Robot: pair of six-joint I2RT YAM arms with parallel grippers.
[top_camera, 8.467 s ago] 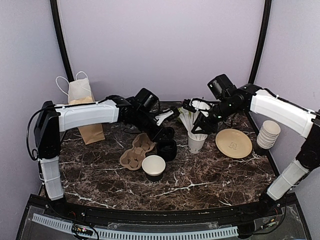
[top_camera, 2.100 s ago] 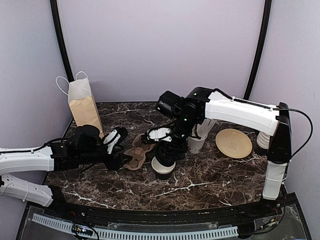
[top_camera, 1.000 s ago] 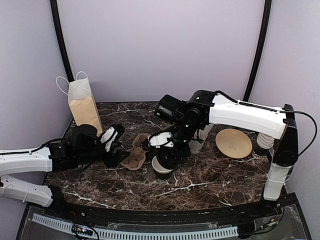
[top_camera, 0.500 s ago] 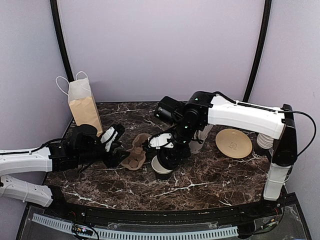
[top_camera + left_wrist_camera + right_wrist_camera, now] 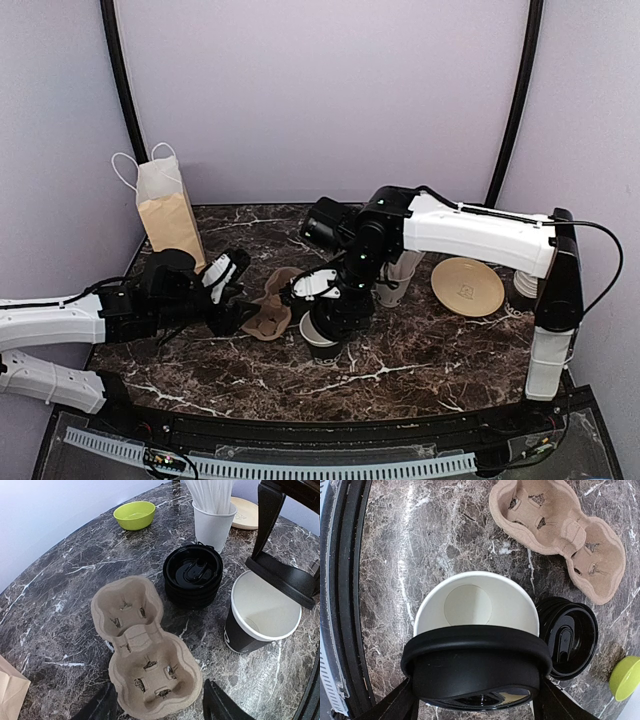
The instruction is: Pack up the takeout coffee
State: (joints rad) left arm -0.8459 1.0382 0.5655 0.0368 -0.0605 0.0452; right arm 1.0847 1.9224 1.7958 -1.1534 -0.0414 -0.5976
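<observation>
Right gripper (image 5: 476, 680) is clamped on a black lid (image 5: 476, 665), one finger on each side of its rim. The lid sits tilted over one side of the black paper cup (image 5: 262, 615), not seated, and most of the cup's white inside is open to view. The cup stands upright near the middle of the marble table (image 5: 420, 350), somewhat toward the front edge. A stack of black lids (image 5: 193, 575) stands just beside it on the far side, and a white cup of straws (image 5: 214, 525) stands behind that stack. A pulp cup carrier (image 5: 145, 645) lies flat to the cup's left, its wells empty. Left gripper (image 5: 157, 700) has its fingers set apart on either side of the carrier's near end; whether they press on it cannot be told. A green bowl (image 5: 133, 514) lies toward the back edge, a tan plate (image 5: 467, 286) lies toward the right edge, and a paper bag (image 5: 168, 215) stands in the back left corner.
</observation>
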